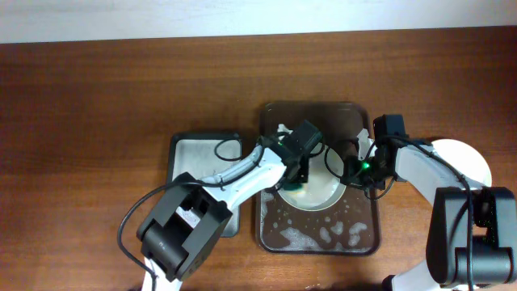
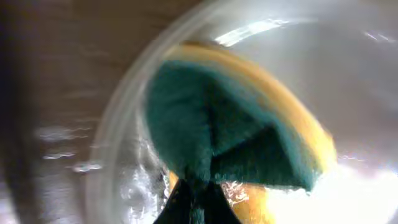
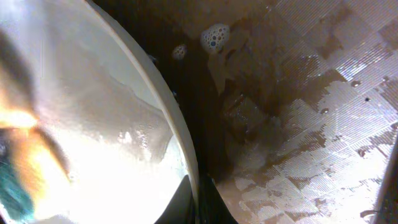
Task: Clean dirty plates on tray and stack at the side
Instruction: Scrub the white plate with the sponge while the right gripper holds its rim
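Plate point(image 1: 323, 194) flat in brown tray point(image 1: 355, 236), wet, suds across tray floor. Right fingers point(image 1: 361, 168) pinched shut on plate's right rim, likely pinning it against scrub force. Left fingers point(image 1: 297, 168) clamped on green-yellow sponge point(image 2: 236, 124), pressed onto plate's left part; mid-scrub, by look. Second plate point(image 1: 472, 158) on surface right of tray, probably start of stack. Grey tray point(image 1: 198, 153) at left.

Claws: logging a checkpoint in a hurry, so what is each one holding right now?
Left claw: closed on the sponge.
Right claw: closed on the plate rim.
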### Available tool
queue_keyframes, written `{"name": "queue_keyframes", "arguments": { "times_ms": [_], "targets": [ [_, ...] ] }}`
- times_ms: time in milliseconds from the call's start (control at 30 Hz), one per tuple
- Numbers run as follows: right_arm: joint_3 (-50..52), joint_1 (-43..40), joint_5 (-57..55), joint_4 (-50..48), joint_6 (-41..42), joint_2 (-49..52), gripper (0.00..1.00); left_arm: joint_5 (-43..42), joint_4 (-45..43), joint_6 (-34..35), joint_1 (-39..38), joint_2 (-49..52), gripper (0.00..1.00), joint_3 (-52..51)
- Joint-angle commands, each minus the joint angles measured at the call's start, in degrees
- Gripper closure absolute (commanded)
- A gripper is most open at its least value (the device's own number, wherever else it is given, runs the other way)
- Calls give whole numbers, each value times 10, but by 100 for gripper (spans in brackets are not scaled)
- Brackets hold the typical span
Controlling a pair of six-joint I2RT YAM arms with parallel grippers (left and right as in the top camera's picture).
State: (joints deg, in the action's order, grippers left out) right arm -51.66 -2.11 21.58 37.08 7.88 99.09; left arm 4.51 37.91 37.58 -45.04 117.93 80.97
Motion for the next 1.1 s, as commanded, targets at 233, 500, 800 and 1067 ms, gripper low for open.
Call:
{"name": "queue_keyframes", "arguments": {
  "times_ms": [233,500,800,1067],
  "targets": [
    [11,-2,-43,21,0,18,96,148,142,-46,13,42,100,78],
    [11,-2,-43,21,0,18,96,-134,13,-46,12,59,99,102],
    [11,-2,-42,21,0,18,96,-173,13,-45,14,128,100,102],
    [11,-2,-42,22,0,18,96,167,174,-49,14,82,100,119]
  ]
}}
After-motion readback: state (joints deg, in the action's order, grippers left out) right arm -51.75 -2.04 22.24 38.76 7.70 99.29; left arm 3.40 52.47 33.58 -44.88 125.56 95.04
